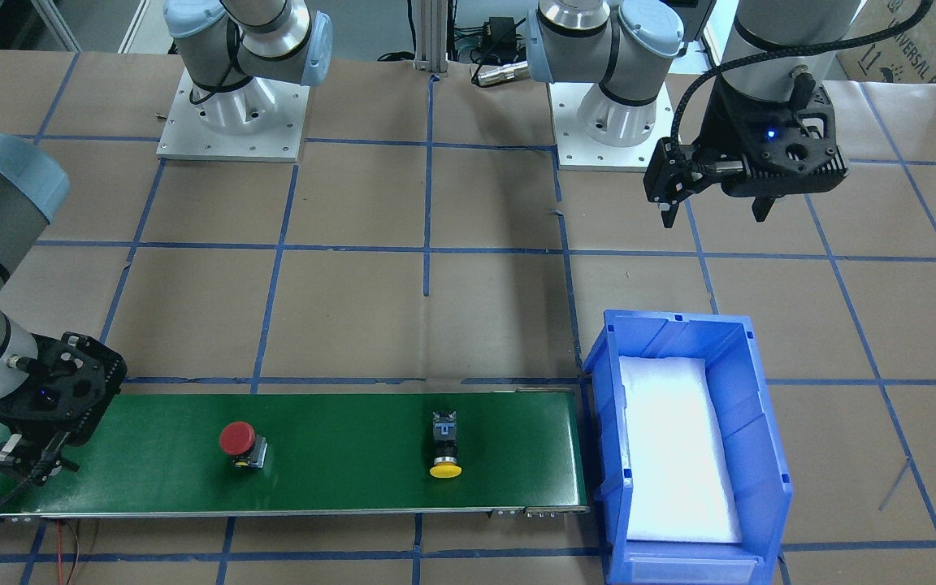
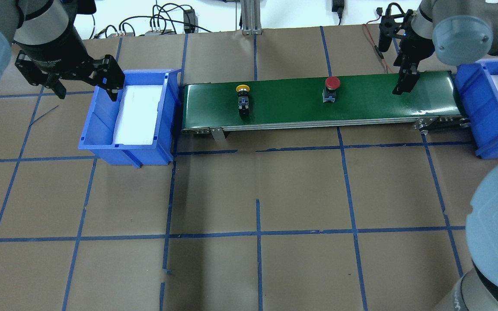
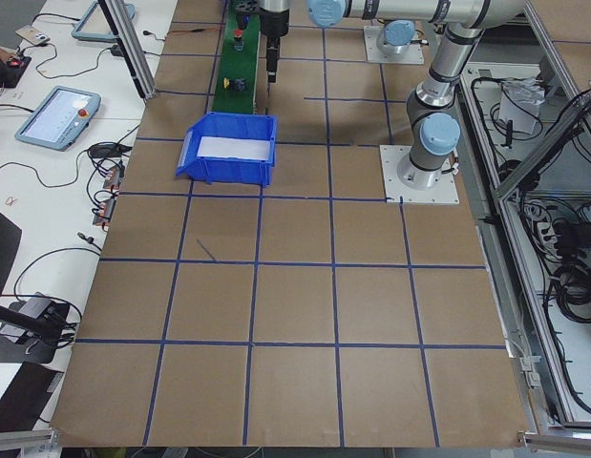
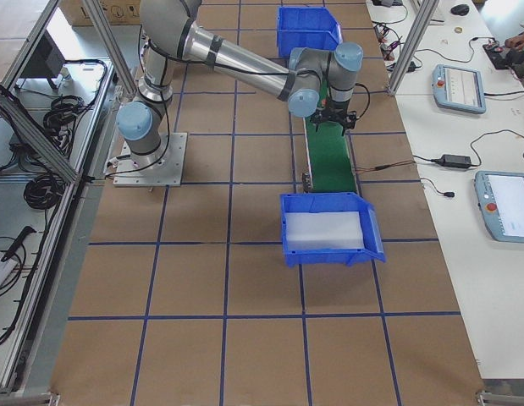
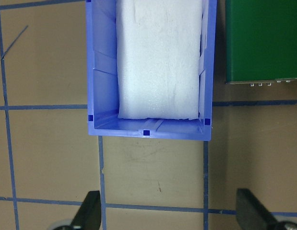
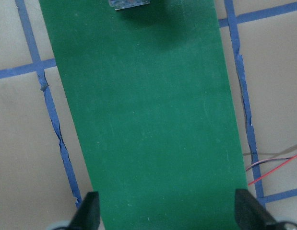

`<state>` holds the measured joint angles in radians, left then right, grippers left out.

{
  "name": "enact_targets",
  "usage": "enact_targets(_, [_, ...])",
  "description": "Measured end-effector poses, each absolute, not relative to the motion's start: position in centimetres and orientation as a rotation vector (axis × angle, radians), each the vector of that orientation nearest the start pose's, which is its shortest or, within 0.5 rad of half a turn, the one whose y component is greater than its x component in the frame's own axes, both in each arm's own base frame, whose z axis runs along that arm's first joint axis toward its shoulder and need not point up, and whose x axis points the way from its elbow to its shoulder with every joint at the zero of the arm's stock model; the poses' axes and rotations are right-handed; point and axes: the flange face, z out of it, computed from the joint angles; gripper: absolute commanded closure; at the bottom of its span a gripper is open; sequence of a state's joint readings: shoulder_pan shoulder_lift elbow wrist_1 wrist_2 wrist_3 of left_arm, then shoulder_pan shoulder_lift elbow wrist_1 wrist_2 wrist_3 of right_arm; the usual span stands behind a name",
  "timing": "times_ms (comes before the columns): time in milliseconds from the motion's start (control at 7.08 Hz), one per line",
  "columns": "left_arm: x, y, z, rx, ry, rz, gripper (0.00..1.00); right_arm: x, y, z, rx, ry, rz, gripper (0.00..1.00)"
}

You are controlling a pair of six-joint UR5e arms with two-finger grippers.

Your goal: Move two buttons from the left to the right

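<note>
The red-capped button (image 1: 238, 443) (image 2: 331, 86) stands on the green conveyor belt (image 1: 338, 479) (image 2: 361, 108). The yellow-capped button (image 1: 444, 451) (image 2: 243, 97) lies on its side on the belt, nearer the left bin. My right gripper (image 1: 21, 467) (image 2: 404, 84) (image 6: 170, 215) is open and empty over the belt's right end, apart from the red button. A grey switch body's edge (image 6: 130, 4) shows at the top of the right wrist view. My left gripper (image 1: 713, 213) (image 2: 87, 93) (image 5: 170, 215) is open and empty, above the table beside the left bin.
A blue bin (image 2: 102, 147) (image 1: 606, 357) (image 5: 148, 129) with a white foam liner stands at the belt's left end. A second blue bin (image 2: 486, 142) (image 4: 329, 254) stands at the belt's right end. The table is brown paper with blue tape lines.
</note>
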<state>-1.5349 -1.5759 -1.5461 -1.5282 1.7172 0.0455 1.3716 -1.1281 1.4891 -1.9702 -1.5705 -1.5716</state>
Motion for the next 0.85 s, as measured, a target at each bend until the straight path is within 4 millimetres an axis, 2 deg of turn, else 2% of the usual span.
enact_targets(424, [-10.3,-50.9,49.0,-0.029,3.055,-0.063,0.0,0.3,-65.8,29.4,-2.054,2.419,-0.034,0.0])
enact_targets(707, [-10.3,-51.1,48.0,-0.038,3.065,-0.035,0.0,0.3,-65.6,29.0,-2.08,2.403,-0.04,0.0])
enact_targets(848, [-10.4,-51.3,48.3,-0.036,3.062,-0.049,0.0,0.4,-65.7,29.0,-2.107,2.378,-0.048,0.0])
